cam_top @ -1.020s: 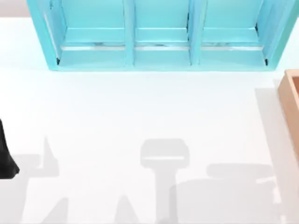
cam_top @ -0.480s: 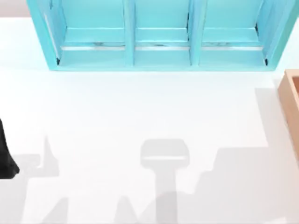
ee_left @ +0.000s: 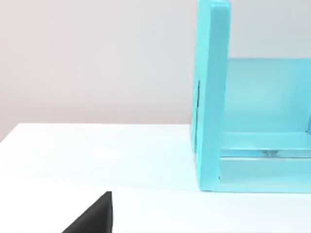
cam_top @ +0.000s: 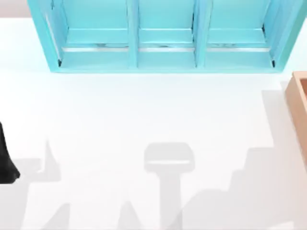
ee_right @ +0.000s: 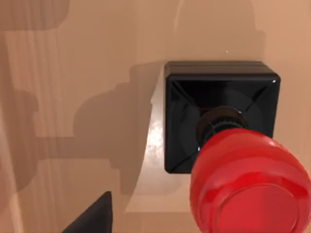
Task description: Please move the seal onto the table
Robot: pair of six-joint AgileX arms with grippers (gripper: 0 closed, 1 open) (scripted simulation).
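The broad white flat table (cam_top: 144,115) spreads under everything I see from above. At twelve o'clock on it stands the turquoise three-bay cabinet (cam_top: 165,36), its open bays facing me. At three o'clock, against the right edge, sits the tan wooden box (cam_top: 298,108), with just its near wall and corner in the top view. At nine o'clock my left arm (cam_top: 5,160) shows as a dark shape parked at the table's left edge; a black tip of my left gripper (ee_left: 92,217) juts into the left wrist view, which looks across the table to the cabinet's side wall, and I cannot tell how that claw is set.

My right wrist camera looks straight down onto the tan floor of the box, where the small seal (ee_right: 221,114), a black square block with a red cylindrical knob, stands upright directly below it. One black corner of my right gripper (ee_right: 92,217) shows beside the seal, clear of it; I cannot tell whether that claw is spread or closed.
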